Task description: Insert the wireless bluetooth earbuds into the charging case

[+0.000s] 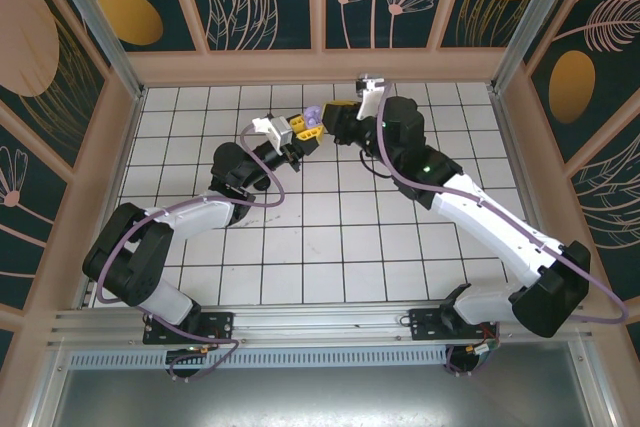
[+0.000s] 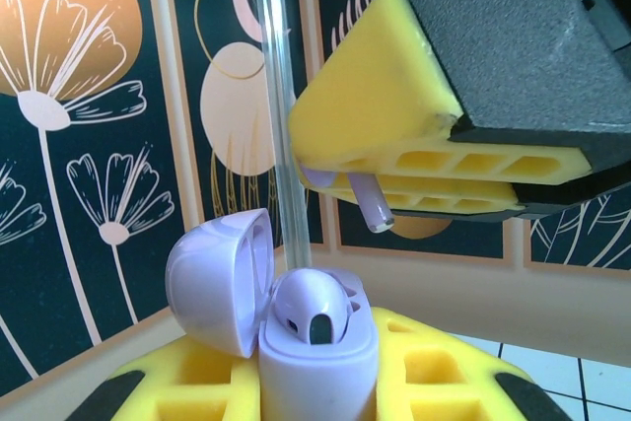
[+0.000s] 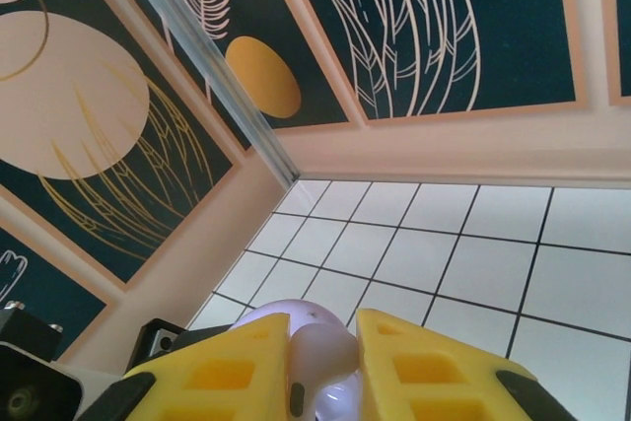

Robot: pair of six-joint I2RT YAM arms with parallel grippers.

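Right tool [image 2: 314, 160]: yellow ribbed fingers together on a lavender bud, the held earbud [image 2: 373, 206]. It shows again from its own wrist [image 3: 323, 327] and from above [image 1: 335, 117].
Held earbud, axis: from the left wrist, its long axis slants. The rounded head is tucked between the pads and the pale stem sticks out down and to the right, with its blunt end free.
Held earbud, right wrist view [image 3: 317, 362]: the round head bulges up between the two fingers, with the stem running down toward the bottom edge.
Held earbud, place: above the open case and apart from it, with its stem end toward the case mouth.
Left tool [image 2: 315, 386]: yellow fingers clamped on either side of the charging case [image 2: 315, 367]. From above [image 1: 305, 129] it sits tip to tip with the right tool.
Charging case: rounded, lavender and upright in the grip, with its mouth facing up. It shows as a pale spot between the tools from above [image 1: 313, 123].
Lid [image 2: 212, 278]: hinged open, swung to the left, with its hollow side toward the case.
Seated earbud [image 2: 311, 308]: lavender, head up in the case mouth, with a dark oval opening facing the camera and its stem hidden in the well.
Counter [image 1: 350, 237]: white tiles with dark grid lines. The tools meet over its far middle part.
Walls [image 2: 99, 96]: dark panels with cream and orange flowers and leaves, with no readable writing.
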